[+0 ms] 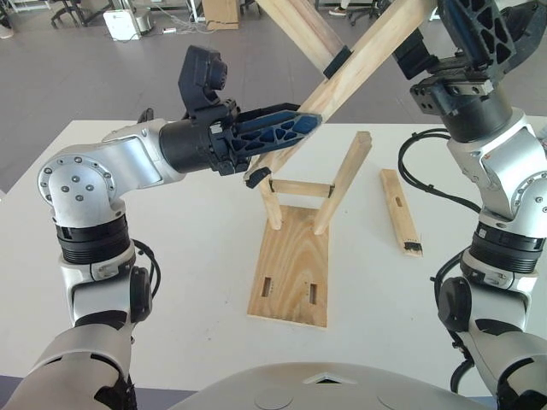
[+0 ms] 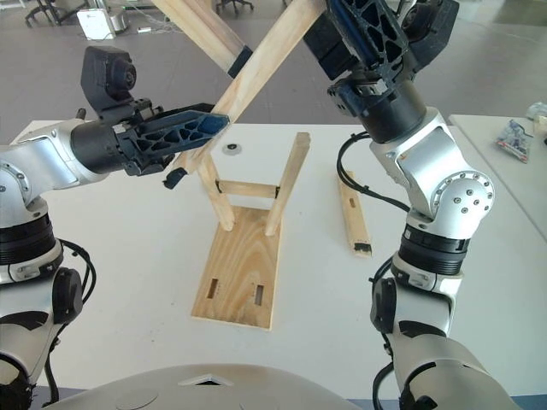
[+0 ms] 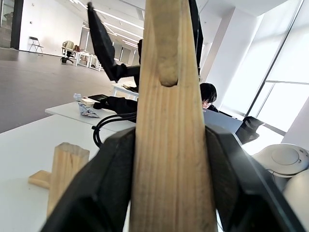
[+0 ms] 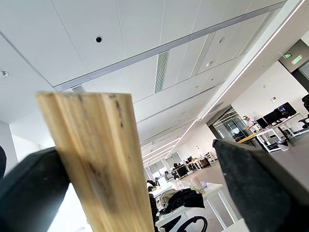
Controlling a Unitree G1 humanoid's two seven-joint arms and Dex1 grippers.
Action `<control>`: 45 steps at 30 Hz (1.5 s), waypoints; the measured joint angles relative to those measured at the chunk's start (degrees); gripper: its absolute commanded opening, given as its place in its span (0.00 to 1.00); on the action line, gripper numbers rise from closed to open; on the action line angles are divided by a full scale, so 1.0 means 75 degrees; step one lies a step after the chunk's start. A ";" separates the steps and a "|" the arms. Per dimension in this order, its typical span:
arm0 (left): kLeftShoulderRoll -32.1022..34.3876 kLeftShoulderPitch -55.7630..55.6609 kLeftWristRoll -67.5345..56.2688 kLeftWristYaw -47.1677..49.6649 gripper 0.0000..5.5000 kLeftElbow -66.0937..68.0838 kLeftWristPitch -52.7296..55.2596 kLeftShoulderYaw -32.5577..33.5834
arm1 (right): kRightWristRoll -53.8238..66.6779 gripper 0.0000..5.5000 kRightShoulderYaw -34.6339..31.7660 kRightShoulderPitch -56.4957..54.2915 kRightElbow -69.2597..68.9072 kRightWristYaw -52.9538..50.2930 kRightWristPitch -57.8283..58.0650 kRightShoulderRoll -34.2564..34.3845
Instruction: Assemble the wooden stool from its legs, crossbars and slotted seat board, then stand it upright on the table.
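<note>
The left claw point(image 1: 287, 147) is shut on the low end of a long wooden leg point(image 1: 359, 68), high over the middle of the bench point(image 1: 171, 273). The right claw point(image 4: 140, 193) is at its top; the wood is between its open fingers. The wood looks stiff and light, so hold both ends.
</note>
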 measured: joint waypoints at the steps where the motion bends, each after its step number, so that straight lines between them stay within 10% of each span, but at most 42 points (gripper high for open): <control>1: 0.0015 0.0007 -0.0005 0.0023 0.37 0.0000 -0.0004 -0.0009 | 0.0005 0.79 0.0005 -0.0001 0.0000 0.0017 0.0004 -0.0037; 13: 0.0472 0.0215 -0.0075 0.0028 0.37 0.0000 0.0023 -0.0080 | -0.0340 0.38 0.0199 -0.0002 -0.0001 0.0461 0.0268 -0.0514; 26: 0.1182 0.0802 -0.0237 -0.0711 0.47 -0.0195 0.0154 -0.0120 | -0.0747 0.37 0.0431 0.0100 -0.0534 0.0872 0.0638 -0.0851; 36: 0.2754 0.6233 0.1566 -0.2379 0.65 -0.1122 -0.0227 0.0724 | -0.0954 0.37 -0.0259 0.2099 -0.2112 0.0877 0.0910 -0.2075; 45: 0.0867 0.8443 0.4809 -0.2112 0.65 -0.0292 -0.3570 0.0025 | -0.2219 0.37 -0.0456 0.4277 -0.4678 0.2570 0.0137 -0.2219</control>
